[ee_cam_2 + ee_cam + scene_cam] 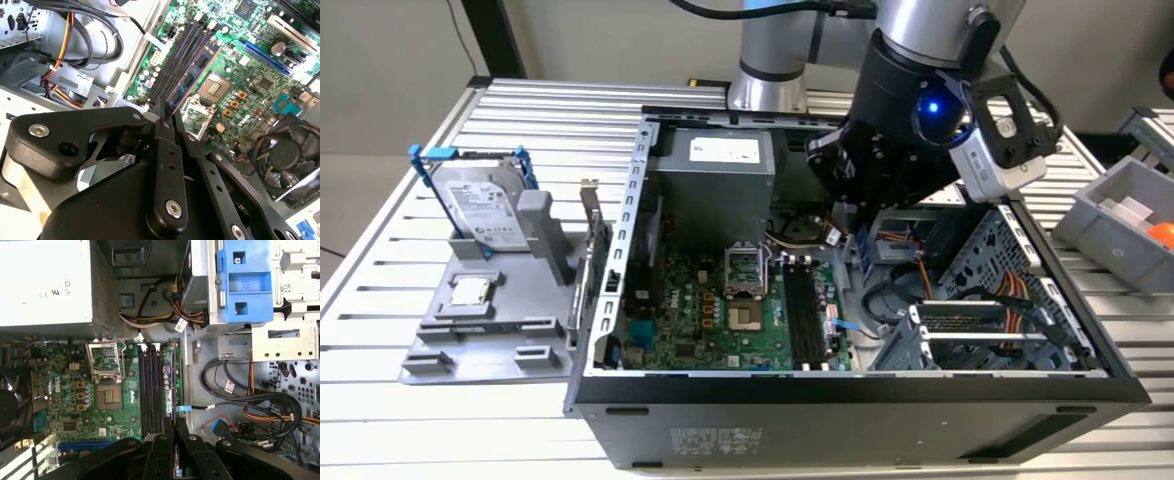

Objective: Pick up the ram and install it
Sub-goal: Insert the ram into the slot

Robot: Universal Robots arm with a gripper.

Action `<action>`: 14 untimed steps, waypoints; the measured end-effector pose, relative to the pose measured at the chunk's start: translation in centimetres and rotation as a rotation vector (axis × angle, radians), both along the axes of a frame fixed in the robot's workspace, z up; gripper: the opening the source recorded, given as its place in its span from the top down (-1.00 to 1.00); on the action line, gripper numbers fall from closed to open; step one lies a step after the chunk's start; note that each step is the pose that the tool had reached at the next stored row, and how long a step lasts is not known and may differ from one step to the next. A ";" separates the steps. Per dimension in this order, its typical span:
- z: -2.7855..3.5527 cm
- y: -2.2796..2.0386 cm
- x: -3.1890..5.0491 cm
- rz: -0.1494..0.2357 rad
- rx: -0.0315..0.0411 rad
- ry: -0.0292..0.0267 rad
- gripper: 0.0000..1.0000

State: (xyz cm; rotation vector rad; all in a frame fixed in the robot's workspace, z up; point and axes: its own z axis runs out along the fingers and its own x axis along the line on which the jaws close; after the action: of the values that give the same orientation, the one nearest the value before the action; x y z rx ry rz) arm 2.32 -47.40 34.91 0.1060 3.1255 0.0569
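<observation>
Your black two-finger gripper [172,117] is hanging inside the open black computer case [854,385], and its fingers [165,427] are pinching the long, thin blue-black ram stick [192,75] by one end. You are seeing the stick held on edge in the air above the black memory slots [150,390] on the green motherboard [75,405], beside the empty silver processor socket [107,397].

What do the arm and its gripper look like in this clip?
The arm has silver-grey tubular segments with a black cable running across the top. Its wrist carries a black housing with a glowing blue light and a grey bracket. The gripper is matte black, with linked bars and silver screws.
</observation>
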 end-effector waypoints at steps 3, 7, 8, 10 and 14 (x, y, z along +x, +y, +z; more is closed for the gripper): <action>-0.24 0.11 0.00 0.000 -0.0001 0.0000 1.00; -0.57 0.23 0.02 0.000 -0.0003 0.0001 1.00; -0.65 0.25 0.03 0.000 -0.0003 0.0001 1.00; -0.83 0.29 0.05 0.000 -0.0001 0.0001 1.00; -1.15 0.39 0.09 0.000 -0.0004 0.0001 1.00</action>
State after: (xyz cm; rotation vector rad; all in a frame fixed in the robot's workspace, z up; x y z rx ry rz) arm 2.41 -47.01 33.76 0.1058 3.1256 0.0564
